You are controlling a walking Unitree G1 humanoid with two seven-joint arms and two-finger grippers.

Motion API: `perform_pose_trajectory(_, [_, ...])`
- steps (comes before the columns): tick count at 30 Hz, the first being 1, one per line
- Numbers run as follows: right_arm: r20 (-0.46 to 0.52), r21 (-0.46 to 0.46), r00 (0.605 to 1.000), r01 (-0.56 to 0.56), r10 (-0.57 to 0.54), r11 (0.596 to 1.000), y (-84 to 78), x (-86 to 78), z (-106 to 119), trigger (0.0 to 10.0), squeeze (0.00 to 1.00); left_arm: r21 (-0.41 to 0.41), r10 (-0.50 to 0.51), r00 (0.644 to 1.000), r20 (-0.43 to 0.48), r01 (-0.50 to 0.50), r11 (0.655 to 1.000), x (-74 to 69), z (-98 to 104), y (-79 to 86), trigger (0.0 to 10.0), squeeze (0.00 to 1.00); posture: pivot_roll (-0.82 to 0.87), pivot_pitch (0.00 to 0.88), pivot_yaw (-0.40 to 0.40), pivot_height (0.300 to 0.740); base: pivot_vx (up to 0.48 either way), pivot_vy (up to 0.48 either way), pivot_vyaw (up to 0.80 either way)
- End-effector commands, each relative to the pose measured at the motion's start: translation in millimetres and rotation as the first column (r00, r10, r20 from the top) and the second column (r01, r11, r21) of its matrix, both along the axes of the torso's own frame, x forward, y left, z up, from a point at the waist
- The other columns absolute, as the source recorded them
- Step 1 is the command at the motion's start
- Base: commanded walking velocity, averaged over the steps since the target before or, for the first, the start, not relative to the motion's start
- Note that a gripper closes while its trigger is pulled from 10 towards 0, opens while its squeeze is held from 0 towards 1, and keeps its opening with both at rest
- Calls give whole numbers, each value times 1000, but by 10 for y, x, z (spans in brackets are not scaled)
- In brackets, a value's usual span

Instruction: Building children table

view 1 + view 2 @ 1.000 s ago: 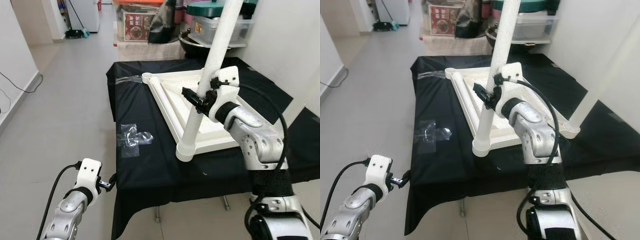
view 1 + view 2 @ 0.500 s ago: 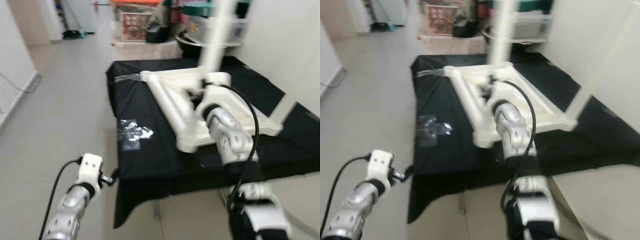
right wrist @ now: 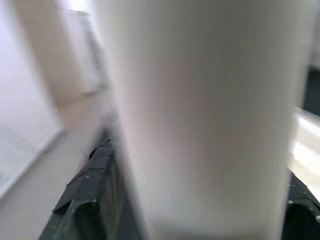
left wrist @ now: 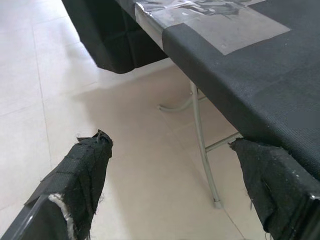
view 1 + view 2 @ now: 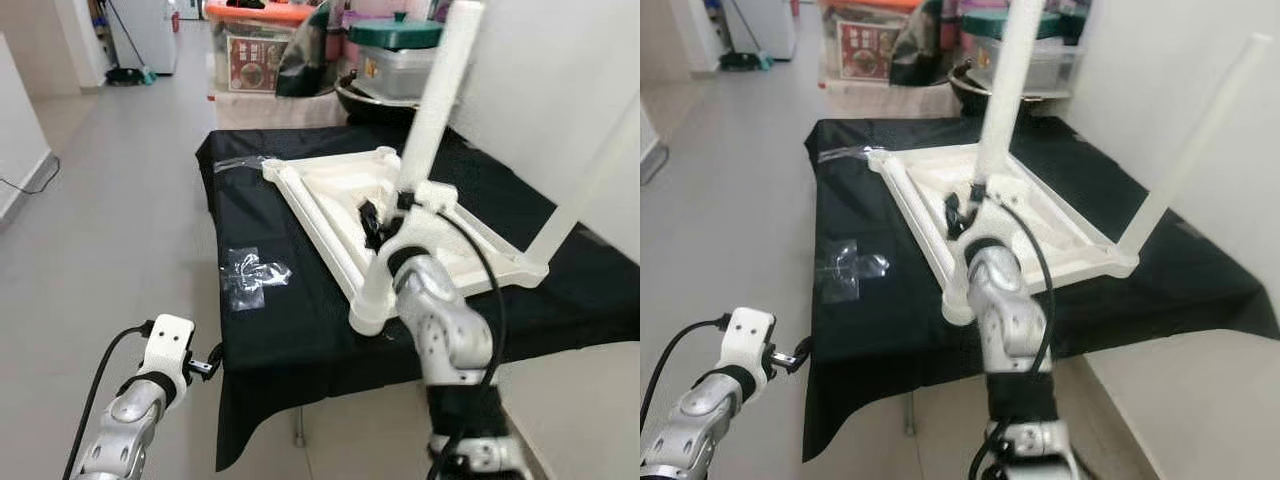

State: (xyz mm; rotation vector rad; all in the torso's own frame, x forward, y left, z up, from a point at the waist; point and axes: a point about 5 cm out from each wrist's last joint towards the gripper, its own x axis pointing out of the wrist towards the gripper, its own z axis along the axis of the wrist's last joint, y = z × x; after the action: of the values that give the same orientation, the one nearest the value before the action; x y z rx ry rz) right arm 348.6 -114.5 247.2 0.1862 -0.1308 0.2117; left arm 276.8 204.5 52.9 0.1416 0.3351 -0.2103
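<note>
A white children's table top (image 5: pixel 330 190) lies upside down on a black-clothed table (image 5: pixel 290 330). One white leg (image 5: pixel 425 120) rises tilted from its near corner, and a second leg (image 5: pixel 590 165) stands at the right corner. My right gripper (image 5: pixel 376 214) is shut on the near leg partway up. In the right wrist view the leg (image 3: pixel 200 115) spans the space between the black fingers (image 3: pixel 92 200). My left gripper (image 5: pixel 207 364) hangs low beside the table's near left corner. It is open over the floor, fingers (image 4: pixel 85 170) wide apart.
Clear tape is stuck on the cloth left of the table top. Storage boxes and a lidded pot (image 5: pixel 392 50) stand behind the table. A wall runs along the right. Tiled floor (image 5: pixel 110 190) spreads to the left; a metal table foot (image 4: pixel 204 155) stands under the cloth.
The camera has shifted and was blurred half a second ago. My right gripper stays on the near leg, with its forearm now more upright below it. The left arm still hangs low.
</note>
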Motion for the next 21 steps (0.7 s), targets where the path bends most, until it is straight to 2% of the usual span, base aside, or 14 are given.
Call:
perform_pose_trajectory(1, [2,-6,977,-214,214,977,-59,11,44,10000,0,-19,-19,1000,-8,19,1000,-23,-44,-78,10000,0,19,0,-88,740,0,0,0])
perform_pose_trajectory(3, [17,-53,928,-372,373,927,-103,-24,31,10000,0,-23,-20,1000,-10,20,1000,-32,-54,-96,10000,0,25,0,-92,740,0,0,0])
perform_pose_trajectory(5, [20,-88,902,-428,431,900,-115,-48,13,10000,0,-24,-20,1000,-11,20,1000,-32,-56,-102,10000,0,25,0,-92,740,0,0,0])
perform_pose_trajectory(7, [-48,-106,834,-551,549,828,-136,-37,-261,10000,0,-27,-21,1000,-11,21,999,-24,-57,-116,10000,0,19,0,-89,740,0,0,0])
perform_pose_trajectory(8, [-135,-146,829,-558,543,817,-131,23,-555,10000,0,-27,-24,1000,-8,24,999,-9,-50,-130,10000,0,29,0,-93,740,0,0,0])
perform_pose_trajectory(11, [-172,-167,842,-537,511,827,-105,53,-688,10000,0,-28,-26,1000,-5,26,999,2,-40,-139,10000,0,38,0,-97,740,0,0,0])
perform_pose_trajectory(12, [-199,-176,846,-527,495,831,-70,66,-779,7294,0,-27,-28,1000,0,28,999,13,-25,-145,10000,0,48,0,-102,740,0,0,0])
perform_pose_trajectory(13, [-199,-176,846,-527,495,831,-70,66,-779,7294,0,-27,-28,1000,0,28,999,13,-25,-145,10000,0,48,0,-102,740,0,0,0])
perform_pose_trajectory(14, [-200,-170,843,-531,499,830,-32,68,-813,3176,0,-26,-29,1000,8,29,999,24,-3,-144,10000,0,48,0,-102,740,0,0,0])
perform_pose_trajectory(15, [-200,-170,843,-531,499,830,-32,68,-813,3176,0,-26,-29,1000,8,29,999,24,-3,-144,10000,0,48,0,-102,740,0,0,0])
perform_pose_trajectory(16, [-182,-155,867,-492,465,857,-16,102,-797,0,0,-29,-29,999,17,30,999,29,24,-136,10000,0,50,0,-99,740,0,0,0])
perform_pose_trajectory(17, [-166,-141,877,-474,451,869,-18,126,-777,0,0,-30,-29,999,23,30,999,31,42,-130,10000,0,50,0,-99,740,0,0,0])
perform_pose_trajectory(18, [-140,-126,976,-183,165,975,-171,267,-669,0,0,-30,-37,999,31,37,999,9,59,-118,10000,0,42,0,-97,740,0,0,0])
perform_pose_trajectory(21, [-133,-121,990,-69,53,990,-239,312,-639,0,0,-28,-39,999,33,40,999,-2,62,-114,10000,0,42,0,-97,740,0,0,0])
